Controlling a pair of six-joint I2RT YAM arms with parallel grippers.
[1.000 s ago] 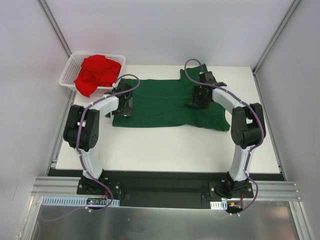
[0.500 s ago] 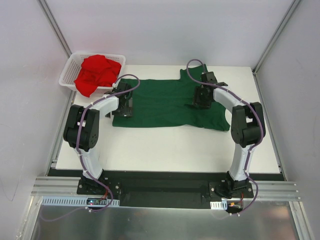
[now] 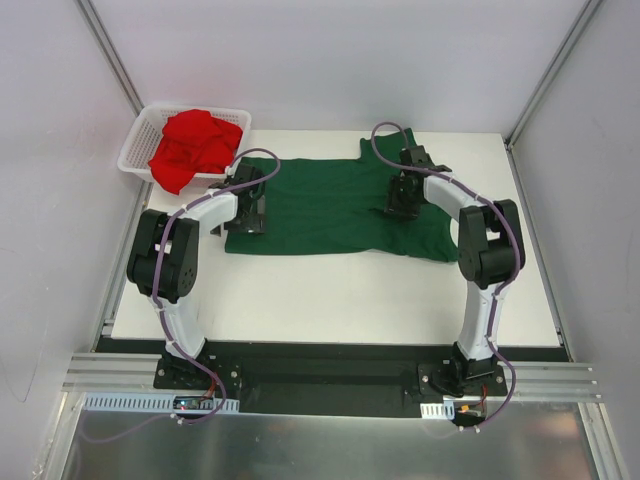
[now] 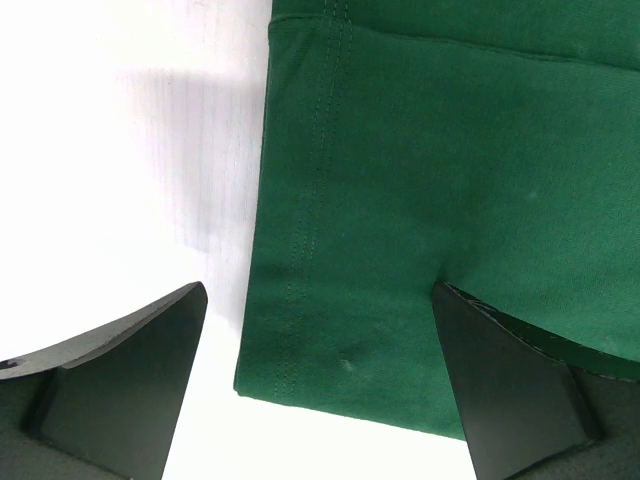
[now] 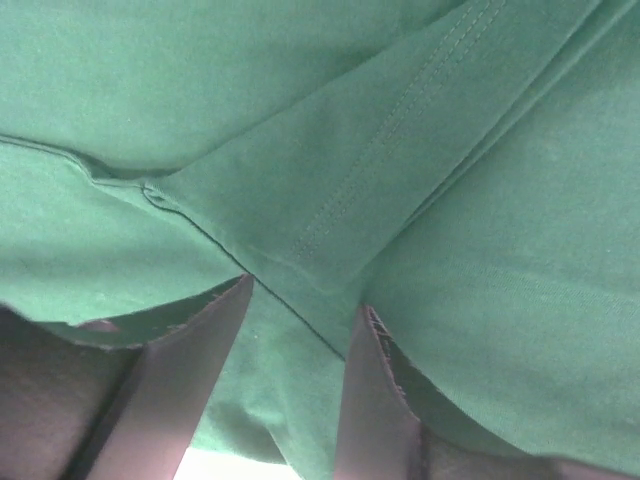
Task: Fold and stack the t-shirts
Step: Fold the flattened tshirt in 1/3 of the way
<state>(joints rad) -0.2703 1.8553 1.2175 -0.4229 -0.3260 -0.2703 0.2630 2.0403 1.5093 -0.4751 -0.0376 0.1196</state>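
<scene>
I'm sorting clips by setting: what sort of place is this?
Probably a robotics lab test cell: plain white panel walls, a white table, and two white-and-black robot arms mounted on a metal rail at its near edge.

We count one green t-shirt [image 3: 330, 210] spread on the table [image 3: 330, 295], one red t-shirt [image 3: 195, 145] heaped in the white basket [image 3: 133, 152].

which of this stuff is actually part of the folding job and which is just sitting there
Part of the job:
- green t-shirt, spread flat

Just lying about:
- red t-shirt, crumpled in a heap
- white mesh basket, holding the red one
- table, under the green one
</scene>
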